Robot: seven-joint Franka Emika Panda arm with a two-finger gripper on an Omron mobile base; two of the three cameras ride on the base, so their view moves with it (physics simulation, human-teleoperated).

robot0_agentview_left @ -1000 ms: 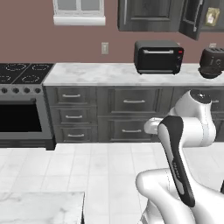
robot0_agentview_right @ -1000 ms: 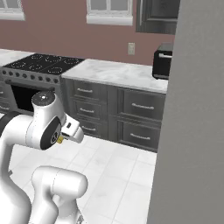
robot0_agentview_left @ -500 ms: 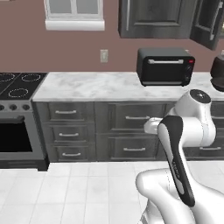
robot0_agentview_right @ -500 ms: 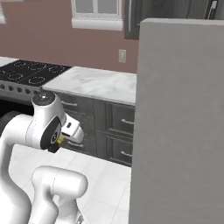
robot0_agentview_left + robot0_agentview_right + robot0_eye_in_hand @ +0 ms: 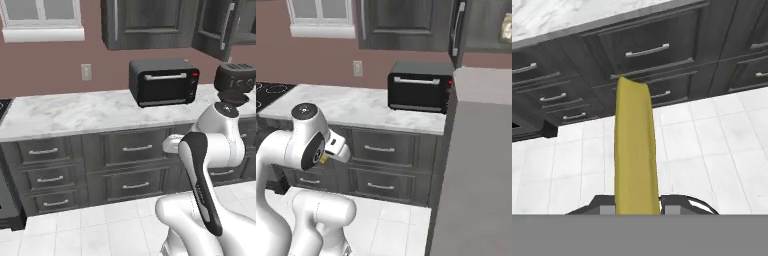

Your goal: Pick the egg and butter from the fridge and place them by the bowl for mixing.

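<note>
My gripper (image 5: 637, 206) is shut on the butter (image 5: 635, 150), a thin yellow stick that runs up the middle of the hand view, over the white floor tiles and towards the dark drawers. A sliver of that butter (image 5: 322, 159) peeks out beside the white hand (image 5: 336, 146), held at drawer height in front of the counter. The fridge (image 5: 476, 165) is the light-grey slab at the right. A dark shallow shape that looks like the bowl (image 5: 234, 96) lies on the counter at the far right, under the black toaster (image 5: 235, 76). The egg is out of view.
A marble counter (image 5: 75, 112) over dark drawers (image 5: 137, 148) runs across ahead. On it stands a black toaster oven (image 5: 162, 81). Dark wall cabinets (image 5: 150, 22) hang above, one door ajar at the right. The stove's edge (image 5: 268, 92) is at the far left.
The whole picture has shifted: the base has moved closer to the counter and to the right, and the stove has slid off to the left. The grip on the butter is unchanged.
</note>
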